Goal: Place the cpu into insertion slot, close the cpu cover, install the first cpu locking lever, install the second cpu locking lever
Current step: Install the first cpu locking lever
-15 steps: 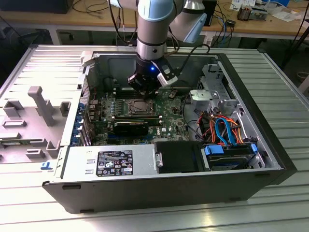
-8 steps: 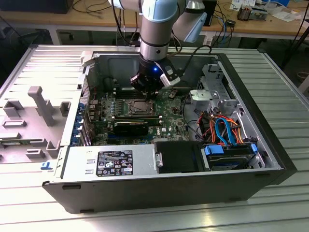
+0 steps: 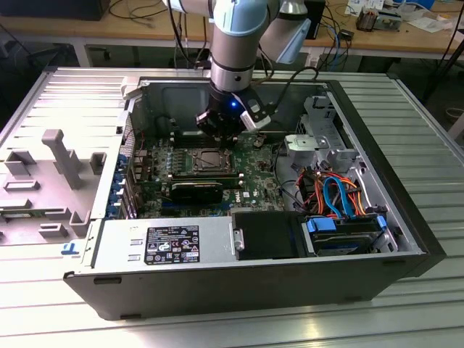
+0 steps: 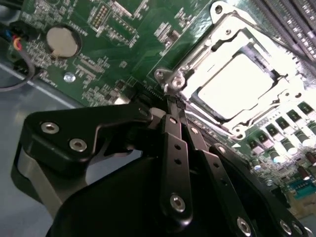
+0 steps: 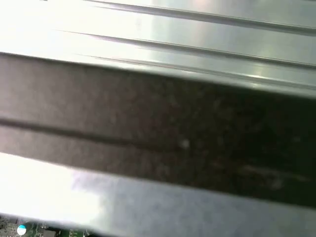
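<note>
The cpu point(image 4: 237, 84) lies in the socket on the green motherboard point(image 4: 123, 44), its silver-grey top showing through the window of the cpu cover point(image 4: 197, 59). The cover lies flat over it. In the second wrist view my gripper point(image 4: 173, 102) is shut, its black fingers point(image 4: 174, 143) pressed together with their tips at the socket's corner by a metal bracket; I cannot tell whether they pinch a lever. In the exterior view the gripper point(image 3: 226, 132) hangs inside the open computer case, just above the far edge of the socket point(image 3: 210, 161).
The case walls point(image 3: 239, 279) ring the board. A black block point(image 3: 196, 190) lies beside the socket; the power supply point(image 3: 167, 243) sits nearer. Orange and blue cables point(image 3: 337, 192) and a drive caddy point(image 3: 344, 232) fill the exterior view's right. A coin battery point(image 4: 62, 40) sits on the board.
</note>
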Tool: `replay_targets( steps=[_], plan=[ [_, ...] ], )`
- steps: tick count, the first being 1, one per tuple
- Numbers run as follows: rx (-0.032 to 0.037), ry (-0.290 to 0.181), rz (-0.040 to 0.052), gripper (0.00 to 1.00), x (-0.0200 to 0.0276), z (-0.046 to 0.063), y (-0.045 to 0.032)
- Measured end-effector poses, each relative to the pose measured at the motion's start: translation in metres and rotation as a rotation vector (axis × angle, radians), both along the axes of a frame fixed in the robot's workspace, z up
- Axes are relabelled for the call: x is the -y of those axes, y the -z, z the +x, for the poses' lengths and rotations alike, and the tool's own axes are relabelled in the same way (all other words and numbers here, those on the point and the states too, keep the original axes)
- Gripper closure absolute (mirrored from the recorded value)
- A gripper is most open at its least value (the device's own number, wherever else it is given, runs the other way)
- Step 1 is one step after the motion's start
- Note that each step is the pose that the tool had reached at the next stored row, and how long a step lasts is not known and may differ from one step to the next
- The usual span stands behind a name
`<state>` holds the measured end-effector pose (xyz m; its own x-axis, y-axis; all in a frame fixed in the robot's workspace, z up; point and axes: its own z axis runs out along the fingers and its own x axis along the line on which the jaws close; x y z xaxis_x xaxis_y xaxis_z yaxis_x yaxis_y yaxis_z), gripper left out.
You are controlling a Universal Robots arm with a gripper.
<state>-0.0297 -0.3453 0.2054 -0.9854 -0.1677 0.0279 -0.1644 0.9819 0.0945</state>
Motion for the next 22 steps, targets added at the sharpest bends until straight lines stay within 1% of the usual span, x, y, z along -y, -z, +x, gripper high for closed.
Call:
replay_targets(
  steps=[2, 3, 5, 8, 10, 14, 18, 19, 20, 22],
  plan=[
    [-0.0006, 0.0, -0.0023, 0.89, 0.0004, 0.0, -0.0078],
    [-0.0003, 0.0, -0.0016, 0.89, 0.0003, 0.0, -0.0118],
    [-0.0004, 0.0, -0.0017, 0.89, 0.0003, 0.0, -0.017],
    [-0.0004, 0.0, -0.0017, 0.89, 0.0004, 0.0, -0.021],
    [-0.0004, 0.0, -0.0017, 0.89, 0.0012, 0.0, -0.0216],
    [-0.0005, 0.006, -0.018, 0.89, 0.0064, 0.0, -0.0216],
    [-0.0005, 0.011, -0.0237, 0.89, 0.0123, 0.0, -0.0215],
    [-0.0004, 0.013, -0.0266, 0.89, 0.0142, 0.0, -0.0215],
    [-0.0005, 0.014, -0.0305, 0.89, 0.0154, 0.0, -0.0215],
    [-0.0004, 0.02, -0.043, 0.89, 0.0159, 0.0, -0.0215]
  ],
)
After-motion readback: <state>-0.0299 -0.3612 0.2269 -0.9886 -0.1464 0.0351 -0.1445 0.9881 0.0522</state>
